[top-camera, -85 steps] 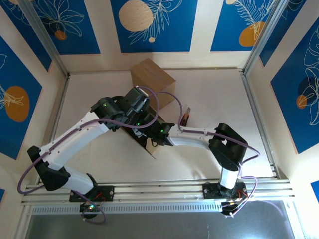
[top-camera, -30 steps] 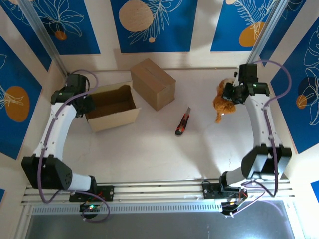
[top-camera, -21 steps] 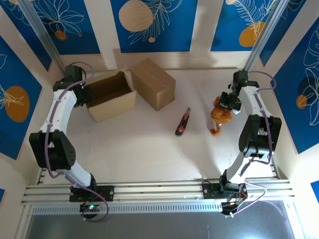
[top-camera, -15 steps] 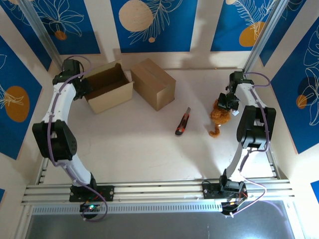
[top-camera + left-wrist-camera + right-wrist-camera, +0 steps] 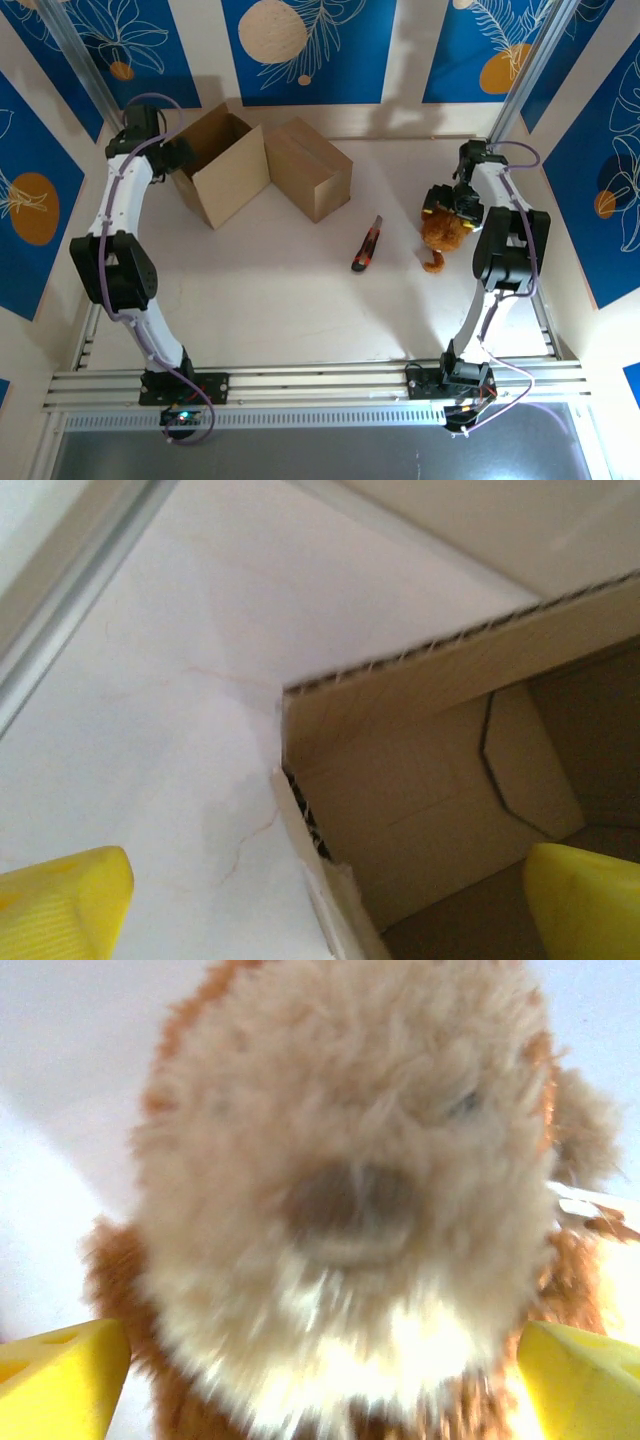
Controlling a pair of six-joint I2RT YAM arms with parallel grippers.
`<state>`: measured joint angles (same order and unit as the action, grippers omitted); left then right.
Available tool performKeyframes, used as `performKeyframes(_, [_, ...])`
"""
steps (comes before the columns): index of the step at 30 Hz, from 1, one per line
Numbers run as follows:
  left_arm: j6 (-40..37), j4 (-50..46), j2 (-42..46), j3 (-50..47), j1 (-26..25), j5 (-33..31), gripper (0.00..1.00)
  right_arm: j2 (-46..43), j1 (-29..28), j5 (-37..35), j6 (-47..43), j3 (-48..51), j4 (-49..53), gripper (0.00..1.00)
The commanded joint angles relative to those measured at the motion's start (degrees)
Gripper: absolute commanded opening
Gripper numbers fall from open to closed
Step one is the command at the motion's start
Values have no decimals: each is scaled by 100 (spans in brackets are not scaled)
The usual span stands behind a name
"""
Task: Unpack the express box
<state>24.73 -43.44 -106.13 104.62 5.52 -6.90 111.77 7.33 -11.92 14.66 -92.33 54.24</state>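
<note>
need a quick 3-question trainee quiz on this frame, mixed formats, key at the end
1. True or false: the utility knife lies inside the open cardboard box.
2. Right wrist view: what sits between the right arm's jaws, which stand wide apart? A) the plush toy B) a roll of tape C) a box flap
3. Fill in: the table holds ___ cardboard boxes, of which ___ is closed.

Key
1. False: the knife lies on the table, between the closed box and the plush toy.
2. A
3. two; one
</note>
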Motion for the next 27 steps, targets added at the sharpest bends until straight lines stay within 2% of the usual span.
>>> performKeyframes(1, [-254, 147, 660, 340, 62, -178, 100, -778, -342, -19, -106, -518, 344, 99])
performKeyframes(5, [-303, 258, 1431, 171, 46, 3, 100, -1067, -1013, 146, -312, -992, 409, 99])
performKeyframes(8, [-161, 209, 1990, -189, -64, 526, 100, -875, -1455, 916, -512, -1441, 229, 99])
performKeyframes(10, [-135, 132, 2290, -532, -355, 812, 100, -540, -1652, 1750, -591, -1800, -33, 99])
performKeyframes(14, [-197, 306, 2500, -1208, -1213, 1136, 100, 302, -1921, 2647, -617, -2624, -548, 99])
performKeyframes(17, [-65, 830, 2211, -1508, -1745, 1553, 100, 917, -2031, 2869, -448, -3309, -929, 99])
performKeyframes(19, [-8, 1025, 1771, -1398, -2057, 1590, 100, 1364, -2086, 2844, -371, -3861, -1047, 99])
performKeyframes(25, [239, 1532, 171, -530, -2589, 1695, 100, 2857, -2087, 3141, -73, -5720, -678, 99])
performKeyframes(27, [310, 1579, -301, -193, -2693, 1637, 100, 3185, -2061, 3339, 102, -6065, -620, 100])
